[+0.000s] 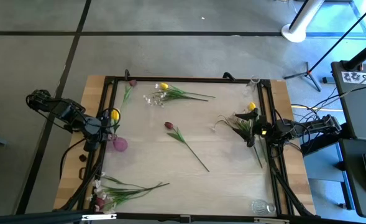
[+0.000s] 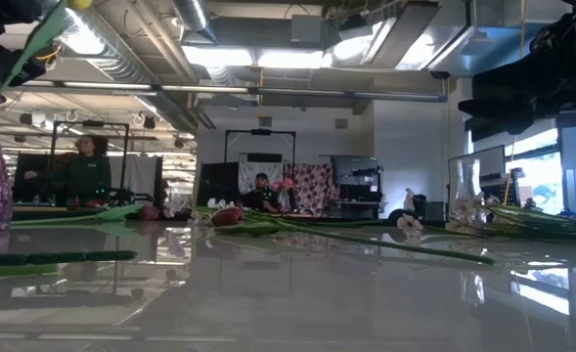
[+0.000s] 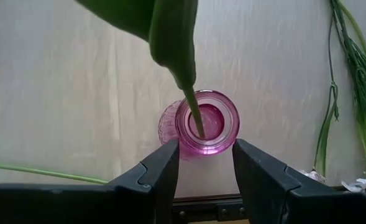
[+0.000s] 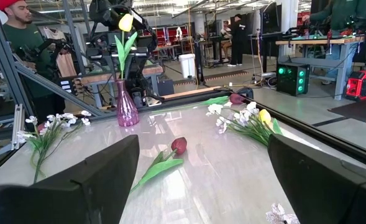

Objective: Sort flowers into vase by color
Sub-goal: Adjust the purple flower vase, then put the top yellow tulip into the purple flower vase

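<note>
Pink vase point(image 3: 206, 122): upright, directly beneath the left tool point(image 3: 204, 163).
Yellow tulip point(image 4: 125, 22): released by that tool, stem point(image 3: 194, 109) vertical, tip inside the vase mouth.
Right tool point(image 4: 198, 171): open, empty, waiting across the surface point(image 1: 226, 146).

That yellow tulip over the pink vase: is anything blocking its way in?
Nothing visible does. The yellow tulip stands upright, and its stem tip already sits inside the open mouth of the pink vase.

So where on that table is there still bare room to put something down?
Bare wood lies between the pink vase and the lone red tulip, and right of the near-left flower bunch. The far edge, with its flower cluster, and the right gripper's side are crowded.
</note>
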Robot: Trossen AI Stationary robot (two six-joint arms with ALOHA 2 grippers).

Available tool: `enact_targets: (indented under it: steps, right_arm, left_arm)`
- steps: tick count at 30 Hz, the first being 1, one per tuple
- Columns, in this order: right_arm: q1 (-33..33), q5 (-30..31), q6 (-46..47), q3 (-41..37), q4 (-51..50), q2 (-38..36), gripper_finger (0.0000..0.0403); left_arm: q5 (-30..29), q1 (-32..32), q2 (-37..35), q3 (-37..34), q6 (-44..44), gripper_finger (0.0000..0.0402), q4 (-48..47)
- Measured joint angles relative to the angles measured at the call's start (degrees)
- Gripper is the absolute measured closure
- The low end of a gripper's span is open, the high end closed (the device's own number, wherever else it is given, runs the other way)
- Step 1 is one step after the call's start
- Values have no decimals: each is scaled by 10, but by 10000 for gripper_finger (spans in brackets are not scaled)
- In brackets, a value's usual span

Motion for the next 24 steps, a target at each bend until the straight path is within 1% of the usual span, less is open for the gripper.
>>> enact_targets:
  steps: [9, 13, 18, 20, 24]
  right_arm:
    - [0, 0, 0, 0, 0, 0, 49]
    - [0, 0, 0, 0, 0, 0, 49]
    - [0, 0, 0, 0, 0, 0, 49]
    - [0, 0, 0, 0, 0, 0, 49]
    - [0, 0, 0, 0, 0, 0, 49]
  left_arm:
    - [7, 0, 0, 0, -12, 255, -3]
    - [18, 0, 0, 0, -27, 255, -16]
    - [16, 0, 0, 10, -26, 255, -58]
    - [7, 0, 0, 10, -26, 255, -52]
    - [3, 0, 0, 10, -26, 255, -2]
